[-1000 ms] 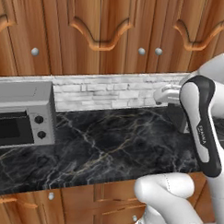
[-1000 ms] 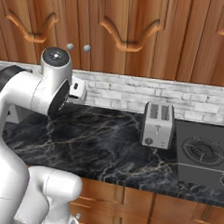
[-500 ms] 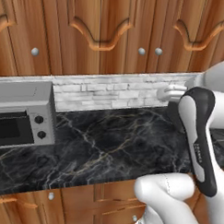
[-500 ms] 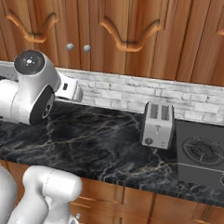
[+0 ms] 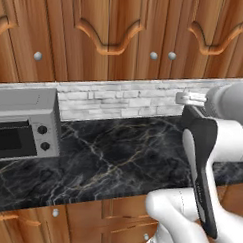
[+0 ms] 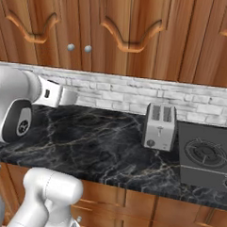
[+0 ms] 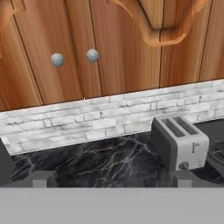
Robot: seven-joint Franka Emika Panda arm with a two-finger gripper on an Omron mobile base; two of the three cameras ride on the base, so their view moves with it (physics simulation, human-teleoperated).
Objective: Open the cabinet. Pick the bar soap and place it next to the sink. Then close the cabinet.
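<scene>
The cabinet (image 5: 117, 38) stood shut along the wall above the counter (image 5: 117, 158), its arched doors flush and their two knobs (image 7: 74, 57) side by side at the centre seam. No soap could be seen; with the doors closed, its place could not be told.

The gripper (image 7: 109, 179) was raised over the counter and faced the backsplash (image 6: 135, 95) below the knobs. In the hand view its two grey tips sat far apart at the bottom edge, jaws spread wide with nothing between them. In the right base view the hand (image 6: 57, 94) projected rightward from the arm, close to the tiles, under the knob pair and well below the door edge.

The toaster (image 6: 159, 126) stood upright against the backsplash, right of the hand and well apart from it. Just right of the toaster lay the stove (image 6: 205, 155), its near edge running toward the counter front. A microwave (image 5: 23, 126) occupied the far left end of the counter in the left base view, its right side facing bare marble.

Between microwave and toaster the marble lay unobstructed from the tiles to the front lip. Drawers (image 6: 138, 208) ran below that lip. The arm's elbow (image 5: 206, 172) overhung the counter's right front edge in the left base view.
</scene>
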